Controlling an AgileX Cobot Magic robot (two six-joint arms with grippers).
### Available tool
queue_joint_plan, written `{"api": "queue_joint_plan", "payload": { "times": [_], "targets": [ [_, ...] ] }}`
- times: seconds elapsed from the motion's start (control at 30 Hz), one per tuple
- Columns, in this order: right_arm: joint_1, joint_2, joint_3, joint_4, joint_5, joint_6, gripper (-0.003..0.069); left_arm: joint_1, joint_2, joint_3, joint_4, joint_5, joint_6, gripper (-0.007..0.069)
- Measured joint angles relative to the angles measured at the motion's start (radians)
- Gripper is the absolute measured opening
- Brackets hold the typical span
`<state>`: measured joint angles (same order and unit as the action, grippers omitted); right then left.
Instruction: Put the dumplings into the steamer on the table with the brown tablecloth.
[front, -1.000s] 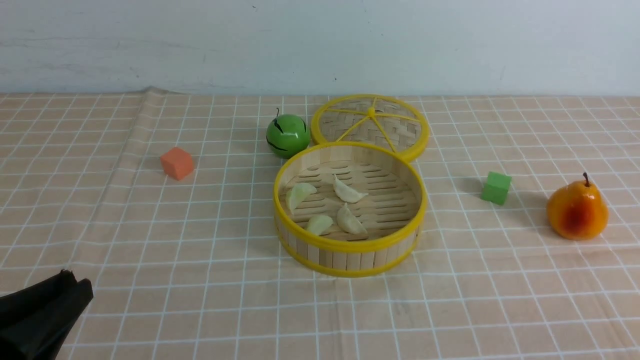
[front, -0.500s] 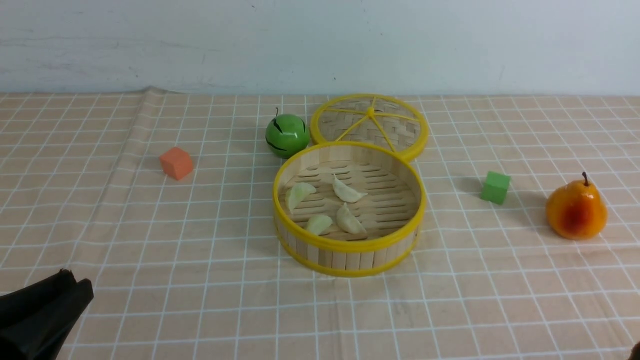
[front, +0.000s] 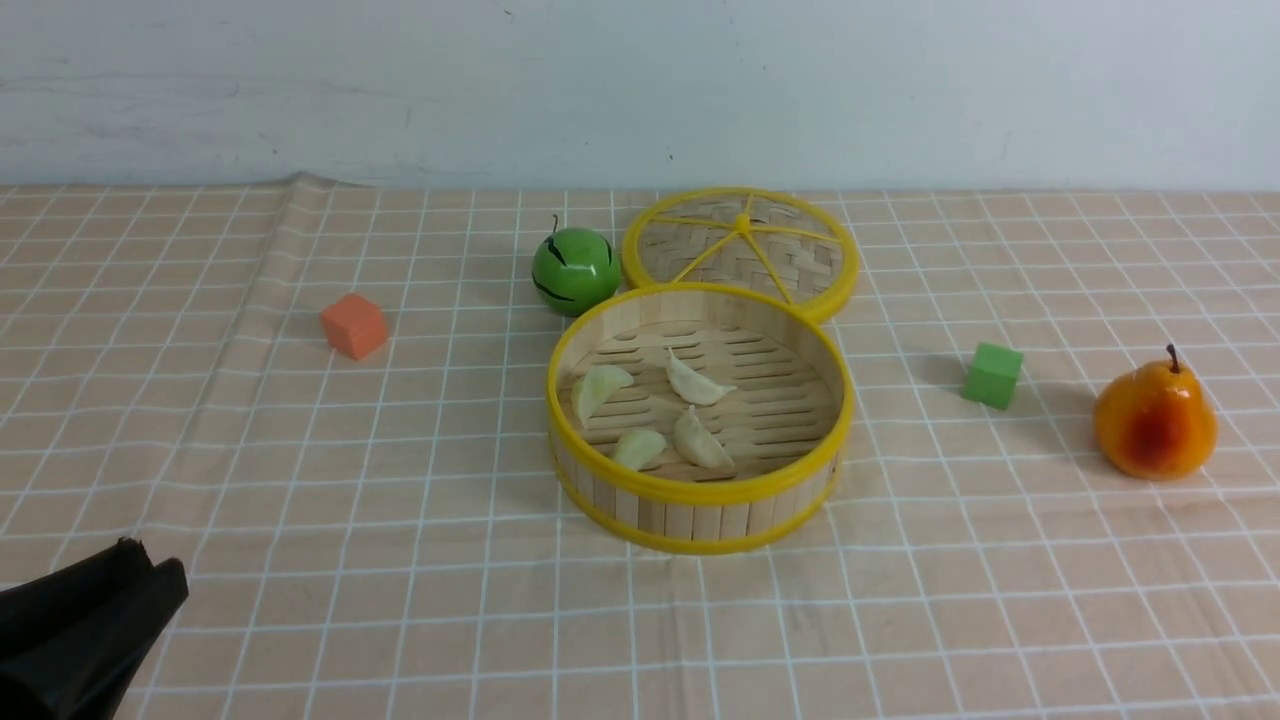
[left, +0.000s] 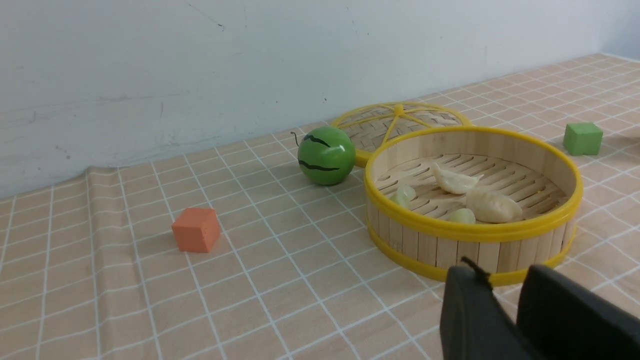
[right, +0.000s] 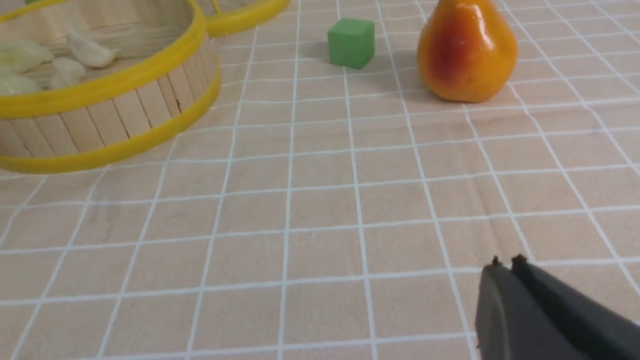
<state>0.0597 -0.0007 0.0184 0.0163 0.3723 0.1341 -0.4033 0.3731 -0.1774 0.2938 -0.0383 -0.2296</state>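
Front view: four dumplings are lying inside the steamer at centre frame on the brown tablecloth; the left gripper is sitting at lower left.

Left wrist view: its jaws are standing slightly apart at lower right, holding nothing.

Right wrist view: the right gripper is resting closed and empty at lower right, the steamer showing upper left.

The steamer is running off the right wrist view's edge. Its near wall is hiding parts of the dumplings. The frame edge is cropping the left gripper.
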Motion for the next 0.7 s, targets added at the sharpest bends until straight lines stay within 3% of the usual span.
{"api": "queue_joint_plan", "payload": {
  "times": [0.23,0.33,0.7],
  "targets": [
    [0.001,-0.001,-0.001,0.148,0.008,-0.178,-0.0001,0.0,0.0,0.0,0.0,0.0,0.0,0.0149],
    [0.001,-0.001,-0.002,0.161,0.01,-0.197,-0.0001,0.0,0.0,0.0,0.0,0.0,0.0,0.0154],
    [0.001,-0.001,-0.002,0.041,0.01,-0.039,-0.0001,0.0,0.0,0.0,0.0,0.0,0.0,0.0163]
  ]
}}
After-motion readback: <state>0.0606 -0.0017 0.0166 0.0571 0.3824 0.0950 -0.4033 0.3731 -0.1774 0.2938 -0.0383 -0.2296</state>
